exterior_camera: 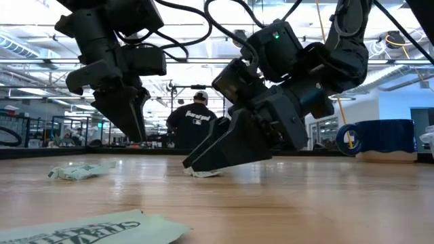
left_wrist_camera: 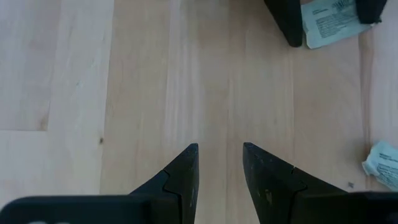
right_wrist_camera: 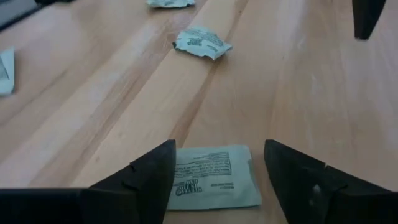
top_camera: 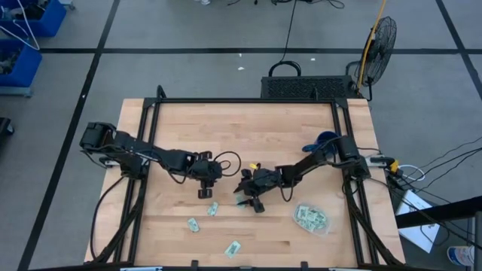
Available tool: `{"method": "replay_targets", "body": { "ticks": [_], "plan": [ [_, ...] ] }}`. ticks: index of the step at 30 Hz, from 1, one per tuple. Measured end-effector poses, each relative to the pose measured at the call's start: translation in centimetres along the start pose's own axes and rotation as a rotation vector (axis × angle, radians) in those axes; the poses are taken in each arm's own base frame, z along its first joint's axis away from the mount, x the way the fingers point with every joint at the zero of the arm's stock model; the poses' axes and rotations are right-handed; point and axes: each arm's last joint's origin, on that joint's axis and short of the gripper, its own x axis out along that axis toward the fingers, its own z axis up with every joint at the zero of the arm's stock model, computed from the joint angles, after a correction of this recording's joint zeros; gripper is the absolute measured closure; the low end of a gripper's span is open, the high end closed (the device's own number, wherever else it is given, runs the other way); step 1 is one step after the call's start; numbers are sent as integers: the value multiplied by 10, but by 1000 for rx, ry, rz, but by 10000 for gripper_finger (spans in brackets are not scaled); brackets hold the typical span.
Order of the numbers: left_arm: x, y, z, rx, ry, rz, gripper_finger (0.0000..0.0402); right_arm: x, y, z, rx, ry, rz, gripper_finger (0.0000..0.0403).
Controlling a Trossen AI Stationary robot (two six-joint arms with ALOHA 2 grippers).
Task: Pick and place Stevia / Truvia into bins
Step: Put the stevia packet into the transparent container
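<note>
My right gripper [top_camera: 248, 200] [right_wrist_camera: 219, 168] is open and low over the table's middle. Its fingers stand on either side of one pale green-and-white sachet [right_wrist_camera: 211, 177] [left_wrist_camera: 328, 22] that lies flat on the wood. My left gripper [top_camera: 205, 190] [left_wrist_camera: 221, 155] hangs just to its left over bare wood, fingers pointing down with a narrow gap, holding nothing. Other sachets lie flat nearer the near edge [top_camera: 213, 208] [top_camera: 193, 224] [top_camera: 233, 248]. The clear bin [top_camera: 310, 218] sits at the near right with several sachets inside. My right gripper comes slanting down from the table's right, with its fingertips [exterior_camera: 198, 168] at the table surface on two opposite sides of the flat sachet [right_wrist_camera: 211, 177]. Whether the fingers touch the sachet, I cannot tell.
A dark blue mug [top_camera: 325, 139] [exterior_camera: 380, 135] stands at the table's right edge behind the right arm. A crumpled sachet [right_wrist_camera: 202, 42] [exterior_camera: 78, 171] lies close to both grippers. A person [exterior_camera: 196, 122] stands in the room beyond the far edge. Bare wood covers the table's far half.
</note>
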Motion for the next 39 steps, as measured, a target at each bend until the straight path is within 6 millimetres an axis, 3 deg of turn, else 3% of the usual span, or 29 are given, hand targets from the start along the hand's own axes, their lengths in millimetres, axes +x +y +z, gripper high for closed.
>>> {"method": "replay_targets", "body": {
  "ticks": [6, 14, 21, 33, 39],
  "plan": [
    [0, -4, -1, 14, 7, -6, 270, -4, 1, 9, -1, -30, 1, 163],
    [-1, -11, -3, 38, 15, -17, 270, 0, 27, 3, -4, 37, 56, 163],
    [-1, -12, -3, 39, 14, -13, 270, 1, 29, -4, -26, 94, 14, 170],
    [-1, -12, -3, 44, 13, -9, 270, 1, 27, -5, -58, 101, -28, 294],
    [-1, -12, -3, 44, 13, -8, 270, -5, 27, 6, -61, 84, -14, 332]
  ]
}}
